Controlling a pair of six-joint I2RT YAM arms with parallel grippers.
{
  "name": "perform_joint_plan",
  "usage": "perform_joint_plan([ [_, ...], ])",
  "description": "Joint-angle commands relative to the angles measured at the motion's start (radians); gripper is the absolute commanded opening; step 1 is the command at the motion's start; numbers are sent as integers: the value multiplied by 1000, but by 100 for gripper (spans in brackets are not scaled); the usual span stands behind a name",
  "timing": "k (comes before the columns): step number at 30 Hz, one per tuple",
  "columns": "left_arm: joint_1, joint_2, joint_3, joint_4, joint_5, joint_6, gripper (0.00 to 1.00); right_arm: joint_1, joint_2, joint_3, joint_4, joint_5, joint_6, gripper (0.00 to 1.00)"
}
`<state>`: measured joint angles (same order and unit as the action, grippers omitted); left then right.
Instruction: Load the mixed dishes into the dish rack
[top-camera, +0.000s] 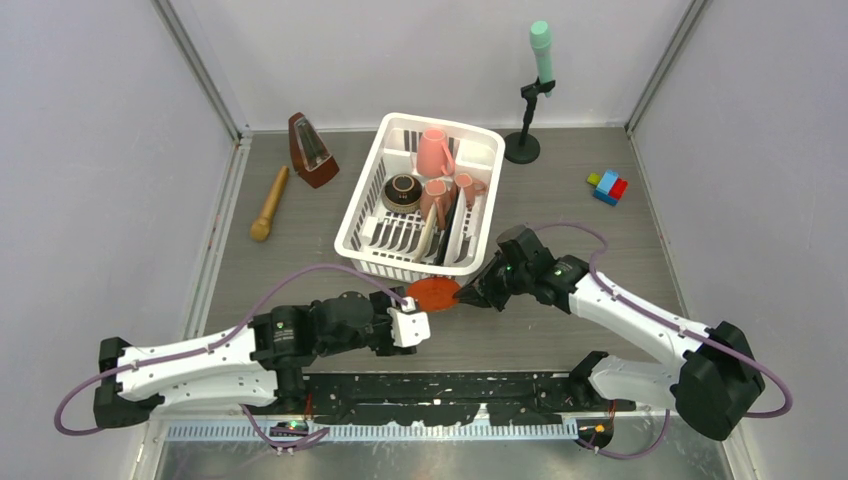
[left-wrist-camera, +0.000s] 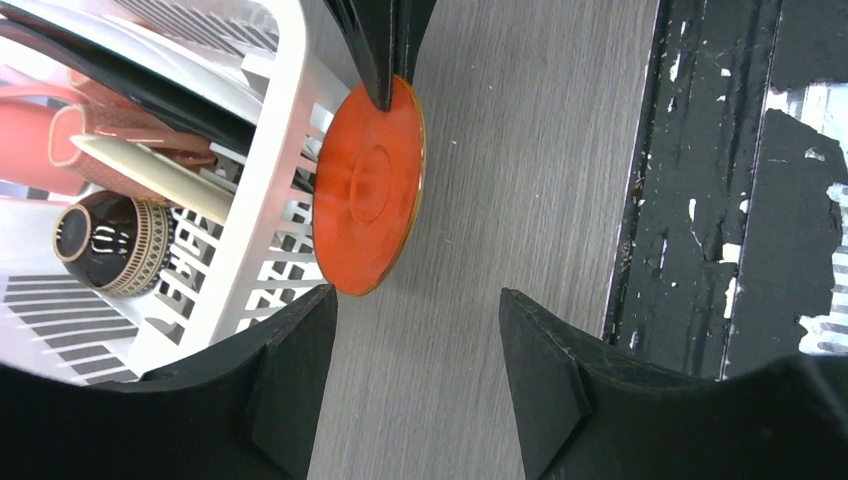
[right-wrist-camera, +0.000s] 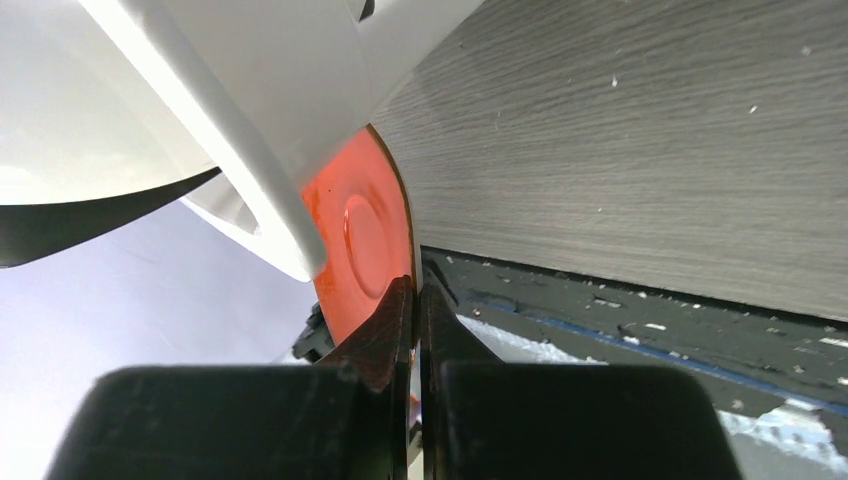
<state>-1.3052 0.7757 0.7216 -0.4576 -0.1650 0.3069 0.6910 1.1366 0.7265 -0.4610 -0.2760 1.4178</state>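
Note:
The dish rack (top-camera: 365, 195) is a white slotted basket at the table's centre. It holds pink mugs (top-camera: 434, 152), a brown bowl (top-camera: 402, 192) and upright plates (top-camera: 462, 228). Just in front of its near wall a small red plate (top-camera: 433, 294) is held tilted in the air. My right gripper (top-camera: 466, 296) is shut on that plate's rim (right-wrist-camera: 360, 230); the fingertips (right-wrist-camera: 400, 300) pinch it from both sides. My left gripper (top-camera: 425, 318) is open beside the plate, and its jaws (left-wrist-camera: 418, 310) hold nothing. The left wrist view shows the plate (left-wrist-camera: 368, 190) against the rack wall (left-wrist-camera: 270, 180).
A wooden stick (top-camera: 269, 203) and a brown metronome (top-camera: 312, 150) lie left of the rack. A microphone on a stand (top-camera: 530, 100) is behind it on the right, with toy blocks (top-camera: 608, 186) further right. A black rail (top-camera: 450, 385) runs along the near edge.

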Motion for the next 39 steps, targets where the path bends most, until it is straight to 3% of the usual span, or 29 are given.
perform_joint_plan([
  [1, -12, 4, 7, 99, -18, 57, 63, 2, -27, 34, 37, -52, 117, 0],
  [10, -39, 85, 23, 112, -45, 137, 64, 2, -57, 26, 58, -109, 193, 0],
  [19, -46, 27, -28, 164, -49, 225, 69, 2, -51, 81, -32, -123, 126, 0],
  [26, -45, 82, -10, 130, -54, 236, 60, 2, -63, 87, -31, -137, 115, 0],
  [31, -45, 126, 1, 143, -45, 236, 42, 2, -66, 84, -31, -150, 113, 0],
  [36, -46, 150, 10, 152, -30, 239, 0, 2, -72, 85, -28, -152, 104, 0],
  [39, -45, 157, 17, 162, -22, 227, 0, 2, -78, 72, 8, -161, 106, 7],
])
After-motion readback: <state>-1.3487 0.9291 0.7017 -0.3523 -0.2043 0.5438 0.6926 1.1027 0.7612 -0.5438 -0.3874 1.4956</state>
